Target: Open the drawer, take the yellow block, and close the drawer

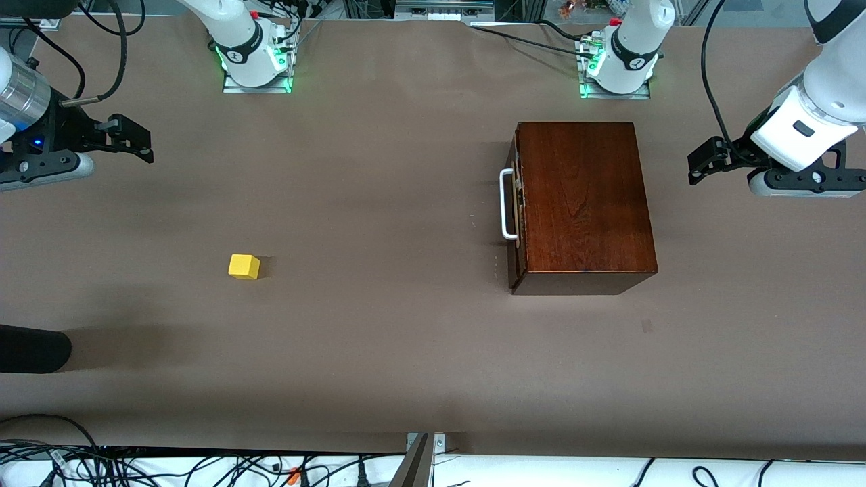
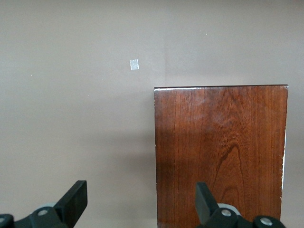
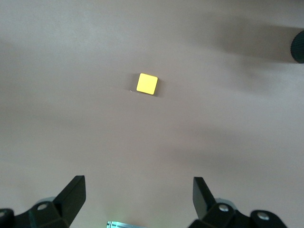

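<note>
A dark reddish-brown wooden box (image 1: 585, 199) stands on the table toward the left arm's end. Its drawer is pushed in, and the white bar handle (image 1: 507, 204) faces the right arm's end. The box top (image 2: 221, 152) fills part of the left wrist view. The yellow block (image 1: 244, 266) lies alone on the bare table toward the right arm's end, also seen in the right wrist view (image 3: 147, 84). My left gripper (image 1: 705, 161) hangs open over the table's left-arm end, its jaws (image 2: 141, 199) empty. My right gripper (image 1: 132, 138) hangs open over the table's right-arm end, holding nothing (image 3: 139, 194).
A black rounded object (image 1: 32, 348) pokes in at the table's edge at the right arm's end, nearer the front camera than the block. A small pale mark (image 2: 134, 64) sits on the brown tabletop (image 1: 379, 203) beside the box. Cables run along the table's front edge.
</note>
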{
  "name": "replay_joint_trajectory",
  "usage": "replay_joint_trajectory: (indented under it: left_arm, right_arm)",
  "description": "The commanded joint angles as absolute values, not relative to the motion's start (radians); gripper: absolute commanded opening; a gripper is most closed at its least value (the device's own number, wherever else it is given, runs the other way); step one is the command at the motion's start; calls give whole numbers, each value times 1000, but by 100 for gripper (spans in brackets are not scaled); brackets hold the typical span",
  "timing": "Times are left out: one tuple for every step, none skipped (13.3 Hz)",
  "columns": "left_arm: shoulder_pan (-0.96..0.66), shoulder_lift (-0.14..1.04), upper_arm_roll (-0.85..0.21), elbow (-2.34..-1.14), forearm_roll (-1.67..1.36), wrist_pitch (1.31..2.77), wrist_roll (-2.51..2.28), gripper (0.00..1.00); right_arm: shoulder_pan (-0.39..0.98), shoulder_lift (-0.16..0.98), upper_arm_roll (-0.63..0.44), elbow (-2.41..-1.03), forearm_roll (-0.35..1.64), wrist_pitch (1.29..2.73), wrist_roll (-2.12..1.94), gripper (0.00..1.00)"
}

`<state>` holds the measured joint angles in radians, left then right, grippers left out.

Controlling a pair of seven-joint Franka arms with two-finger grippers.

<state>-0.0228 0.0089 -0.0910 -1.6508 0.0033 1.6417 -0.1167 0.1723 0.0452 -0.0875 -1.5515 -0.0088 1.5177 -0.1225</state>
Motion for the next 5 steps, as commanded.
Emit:
replay_joint_trajectory:
  left_arm:
    - [-18, 3, -98, -1655, 17, 1640, -115, 100]
    - [-18, 3, -98, -1654, 17, 1638, -115, 100]
    - [-18, 3, -98, -1654, 17, 1638, -115, 100]
    - [-18, 3, -98, -1654, 17, 1637, -115, 100]
    - [-18, 3, -98, -1654, 15, 1635, -115, 100]
  right_arm:
    - [169, 55, -78, -1525, -25, 1505, -109, 100]
    - [169, 55, -80, -1525, -25, 1505, -109, 100]
    - [169, 55, -80, -1525, -25, 1505, -109, 100]
    - [169, 55, -80, -1525, -23, 1505, -109, 100]
    - [169, 55, -80, -1526, -23, 1505, -109, 100]
